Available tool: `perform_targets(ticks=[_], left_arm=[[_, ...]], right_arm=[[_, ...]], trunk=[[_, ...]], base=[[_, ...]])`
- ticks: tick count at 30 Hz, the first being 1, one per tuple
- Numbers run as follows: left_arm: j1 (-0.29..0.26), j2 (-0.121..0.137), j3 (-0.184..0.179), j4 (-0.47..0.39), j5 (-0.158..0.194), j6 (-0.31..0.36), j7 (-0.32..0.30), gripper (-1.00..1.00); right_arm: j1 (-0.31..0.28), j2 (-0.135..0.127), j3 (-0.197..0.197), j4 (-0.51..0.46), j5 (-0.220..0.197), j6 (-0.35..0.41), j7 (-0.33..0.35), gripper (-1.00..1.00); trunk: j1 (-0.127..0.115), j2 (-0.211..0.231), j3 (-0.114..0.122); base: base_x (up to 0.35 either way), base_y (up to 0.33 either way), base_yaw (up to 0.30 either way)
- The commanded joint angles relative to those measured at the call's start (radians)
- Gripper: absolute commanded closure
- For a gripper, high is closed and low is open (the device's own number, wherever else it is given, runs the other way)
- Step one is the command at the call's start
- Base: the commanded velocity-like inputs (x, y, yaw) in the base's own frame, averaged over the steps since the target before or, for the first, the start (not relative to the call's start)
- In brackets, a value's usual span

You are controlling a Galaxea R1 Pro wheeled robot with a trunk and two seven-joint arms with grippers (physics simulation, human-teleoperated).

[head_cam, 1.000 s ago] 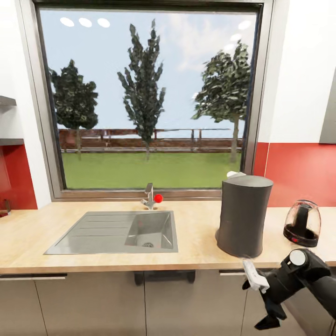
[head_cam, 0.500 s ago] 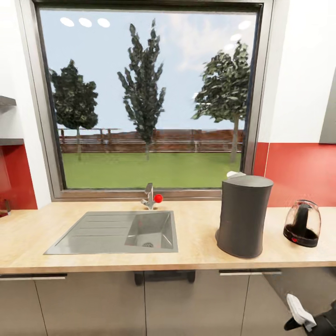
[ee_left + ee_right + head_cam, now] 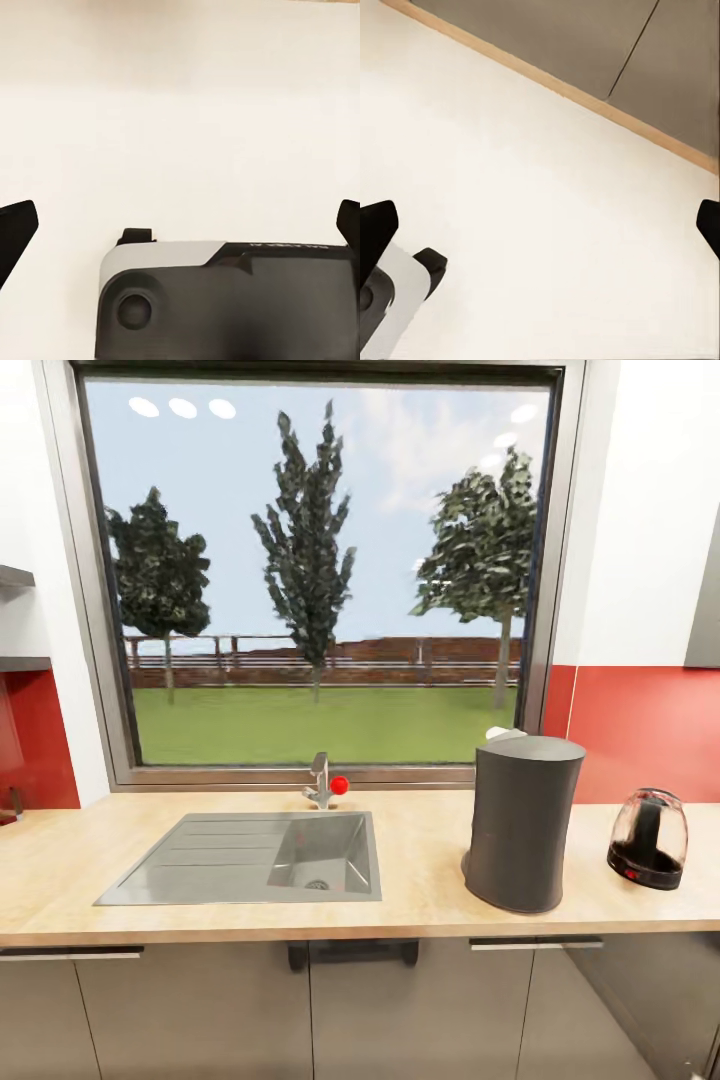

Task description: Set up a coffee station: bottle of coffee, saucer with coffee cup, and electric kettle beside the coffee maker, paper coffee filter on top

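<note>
Standing on the wood-grain surface (image 3: 420,905): the coffee maker (image 3: 522,822) with something pale at its top rear, the electric kettle (image 3: 648,839) near it; still lacking beside them: bottle, saucer, cup; hanging splayed wide and empty: left claw (image 3: 180,225), right claw (image 3: 540,225).

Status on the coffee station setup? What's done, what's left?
Done: the tall dark grey cylindrical coffee maker stands on the light wood-grain countertop, with the small clear-bodied black-based kettle to its right on the same counter. A pale piece shows at the maker's top rear edge; unclear if it's the filter.
In hand: nothing; the left claw and right claw are both open.
Left: bottle, saucer, cup.
</note>
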Motion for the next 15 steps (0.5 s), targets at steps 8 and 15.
perform_targets(ticks=[8, 15], left_arm=[[0.001, 0.0, 0.001, -0.002, 0.033, -0.001, -0.001, -1.0], [0.001, 0.0, 0.001, -0.004, 0.036, -0.001, 0.001, -1.0]], right_arm=[[0.0, 0.063, -0.01, 0.165, 0.013, -0.029, -0.329, -1.0], [0.0, 0.071, -0.01, 0.209, 0.012, -0.094, -0.39, -1.0]], trunk=[[0.0, 0.0, 0.0], [0.0, 0.0, 0.0]], base=[[0.0, 0.0, 0.0], [0.0, 0.0, 0.0]])
